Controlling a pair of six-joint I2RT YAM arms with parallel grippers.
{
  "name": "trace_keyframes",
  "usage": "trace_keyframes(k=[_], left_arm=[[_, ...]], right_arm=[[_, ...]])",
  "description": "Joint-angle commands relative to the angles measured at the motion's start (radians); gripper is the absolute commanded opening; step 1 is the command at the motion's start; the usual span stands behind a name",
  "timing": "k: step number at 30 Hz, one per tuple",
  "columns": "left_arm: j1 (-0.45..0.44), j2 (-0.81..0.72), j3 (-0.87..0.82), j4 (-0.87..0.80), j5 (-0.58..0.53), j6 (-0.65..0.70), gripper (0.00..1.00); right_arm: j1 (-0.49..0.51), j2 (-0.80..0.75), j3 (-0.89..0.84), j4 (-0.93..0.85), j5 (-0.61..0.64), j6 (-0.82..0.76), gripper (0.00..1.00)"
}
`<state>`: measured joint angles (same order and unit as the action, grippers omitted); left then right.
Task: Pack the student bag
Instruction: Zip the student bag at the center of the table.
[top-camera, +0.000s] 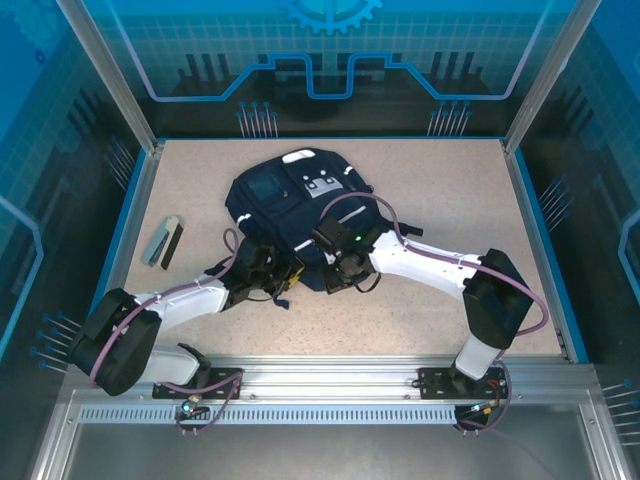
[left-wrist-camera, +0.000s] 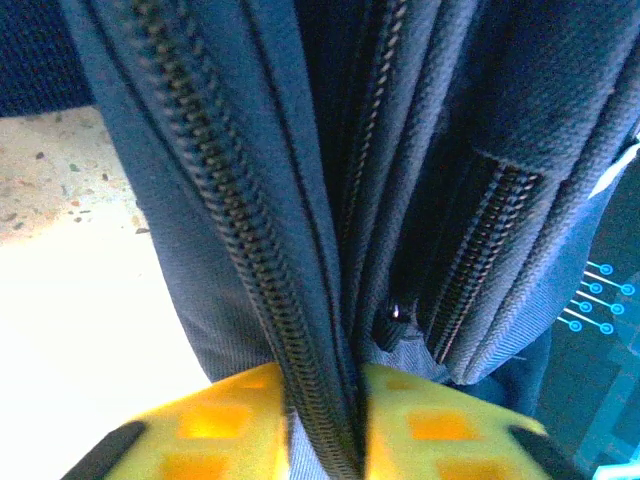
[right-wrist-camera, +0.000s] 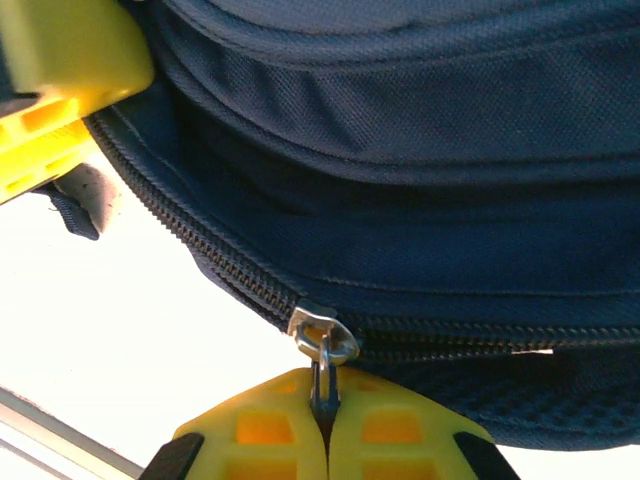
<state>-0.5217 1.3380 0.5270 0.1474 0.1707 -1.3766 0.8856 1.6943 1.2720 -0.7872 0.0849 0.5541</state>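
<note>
The student bag (top-camera: 295, 210), a navy-blue backpack with white patches near its top, lies flat in the middle of the table. My left gripper (top-camera: 287, 272) is at the bag's near edge. In the left wrist view its yellow fingers (left-wrist-camera: 240, 420) are shut on a fold of the bag's fabric carrying a zipper track (left-wrist-camera: 240, 230). My right gripper (top-camera: 335, 268) is just to the right of it at the same edge. In the right wrist view it (right-wrist-camera: 324, 395) is shut on the zipper pull (right-wrist-camera: 323, 372), which hangs from the metal slider (right-wrist-camera: 322, 332).
A grey case and a dark flat item (top-camera: 165, 242) lie on the left of the speckled table (top-camera: 450, 200). Blue rims bound the table's sides, and a metal rail (top-camera: 330, 375) runs along the near edge. The left gripper's yellow finger (right-wrist-camera: 60, 70) sits close to the right gripper.
</note>
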Motion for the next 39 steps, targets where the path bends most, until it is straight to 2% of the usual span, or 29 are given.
trace_keyframes(k=[1, 10, 16, 21, 25, 31, 35, 37, 39], left_arm=[[-0.005, 0.018, -0.01, -0.015, -0.052, 0.02, 0.16], [-0.004, 0.044, 0.002, 0.001, -0.038, 0.032, 0.1], [-0.004, 0.047, 0.008, 0.0, -0.037, 0.034, 0.07], [-0.004, 0.043, 0.011, -0.014, -0.044, 0.039, 0.03], [0.004, 0.027, 0.014, -0.058, -0.069, 0.058, 0.0], [0.039, -0.016, 0.011, -0.128, -0.089, 0.107, 0.0], [0.071, -0.055, 0.011, -0.17, -0.086, 0.142, 0.0], [0.089, -0.065, 0.022, -0.192, -0.074, 0.17, 0.0], [0.106, -0.066, 0.037, -0.215, -0.061, 0.199, 0.0]], right_arm=[[-0.025, 0.008, 0.043, -0.111, 0.029, 0.072, 0.09], [-0.05, 0.013, 0.062, -0.089, -0.04, 0.031, 0.12], [-0.048, 0.026, 0.077, -0.091, -0.015, 0.017, 0.01], [-0.045, 0.026, 0.078, -0.128, 0.076, 0.034, 0.0], [-0.05, 0.001, 0.061, -0.199, 0.238, 0.064, 0.0], [-0.142, -0.041, -0.014, -0.247, 0.346, 0.09, 0.0], [-0.22, -0.051, -0.051, -0.223, 0.326, 0.087, 0.0], [-0.222, -0.054, -0.048, -0.208, 0.295, 0.064, 0.0], [-0.21, -0.065, -0.052, -0.163, 0.213, 0.02, 0.0]])
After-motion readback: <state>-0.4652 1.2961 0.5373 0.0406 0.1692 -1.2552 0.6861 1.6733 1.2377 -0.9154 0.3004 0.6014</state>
